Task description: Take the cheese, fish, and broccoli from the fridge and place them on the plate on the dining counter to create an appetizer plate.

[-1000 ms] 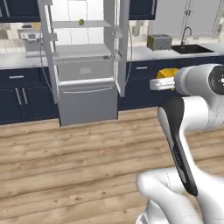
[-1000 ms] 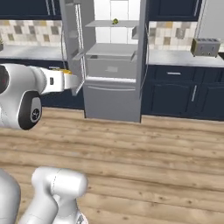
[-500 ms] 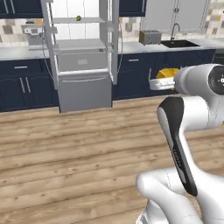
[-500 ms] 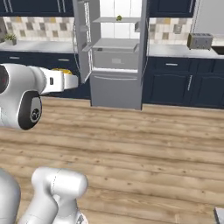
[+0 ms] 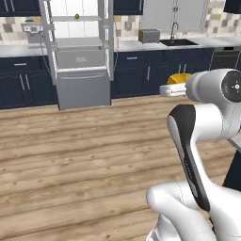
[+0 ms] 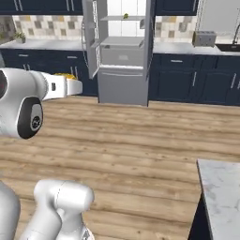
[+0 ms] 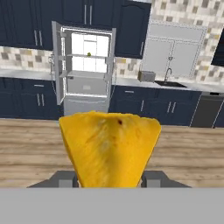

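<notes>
Cheese [image 7: 109, 146], a yellow-orange wedge, sits clamped in the gripper [image 7: 109, 177], filling the hand view's centre. No writing is readable anywhere. From the left base view the arm bends up and reaches forward, gripper [image 5: 175, 84] at 2 o'clock. Since half a second ago the whole scene has slid: the fridge [image 5: 80, 56], doors open, now stands toward 11 o'clock, with the broccoli [image 5: 76, 16] on its upper shelf. Marble dining counter [image 6: 220, 197] has entered at 4 o'clock in the right base view.

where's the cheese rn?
The cheese is in the gripper, filling the lower centre of the hand view between the fingers, held over the wood floor well away from the open fridge.
</notes>
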{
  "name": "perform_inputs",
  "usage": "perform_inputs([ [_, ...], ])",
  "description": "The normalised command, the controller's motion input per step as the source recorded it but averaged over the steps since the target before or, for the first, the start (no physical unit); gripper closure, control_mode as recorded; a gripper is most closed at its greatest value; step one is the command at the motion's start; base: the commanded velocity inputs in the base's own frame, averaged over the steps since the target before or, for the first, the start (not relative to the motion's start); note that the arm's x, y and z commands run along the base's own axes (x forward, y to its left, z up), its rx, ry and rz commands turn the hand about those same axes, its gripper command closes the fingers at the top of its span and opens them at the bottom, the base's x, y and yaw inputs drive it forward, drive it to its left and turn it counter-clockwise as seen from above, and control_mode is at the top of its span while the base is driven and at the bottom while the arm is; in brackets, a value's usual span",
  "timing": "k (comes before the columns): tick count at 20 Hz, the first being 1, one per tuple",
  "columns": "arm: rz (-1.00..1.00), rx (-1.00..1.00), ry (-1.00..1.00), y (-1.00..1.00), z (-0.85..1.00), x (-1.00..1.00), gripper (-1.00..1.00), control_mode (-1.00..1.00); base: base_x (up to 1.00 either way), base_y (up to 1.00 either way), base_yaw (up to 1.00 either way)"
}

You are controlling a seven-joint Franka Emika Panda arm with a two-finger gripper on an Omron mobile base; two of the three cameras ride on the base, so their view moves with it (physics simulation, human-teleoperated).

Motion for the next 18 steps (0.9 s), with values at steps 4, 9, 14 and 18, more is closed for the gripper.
perform_inputs([
  [4,0.0,0.0,0.0,0.0,0.0,0.0,1.0,1.0,-1.0,-0.78,0.0],
  [9,0.0,0.0,0.0,0.0,0.0,0.0,1.0,1.0,-1.0,-0.53,0.0],
  [14,0.0,0.0,0.0,0.0,0.0,0.0,1.0,1.0,-1.0,-0.16,0.0],
  [18,0.0,0.0,0.0,0.0,0.0,0.0,1.0,1.0,-1.0,-0.07,0.0],
])
